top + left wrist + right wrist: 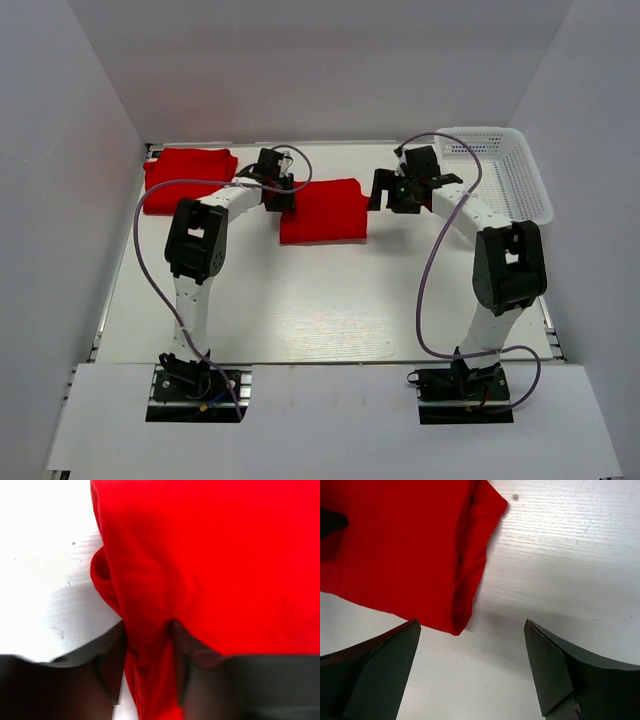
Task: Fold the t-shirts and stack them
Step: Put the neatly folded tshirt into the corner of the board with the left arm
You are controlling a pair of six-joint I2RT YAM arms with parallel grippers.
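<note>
A folded red t-shirt (322,210) lies in the middle back of the table. A second folded red t-shirt (188,177) lies at the back left. My left gripper (280,192) is closing on the left edge of the middle shirt; in the left wrist view a fold of red cloth (150,670) sits between the fingers. My right gripper (380,192) is open and empty just right of that shirt. In the right wrist view the shirt's corner (462,580) lies ahead of the gripper (472,630), with bare table between the fingers.
A white plastic basket (500,170) stands at the back right. White walls enclose the table on the left, back and right. Purple cables loop over both arms.
</note>
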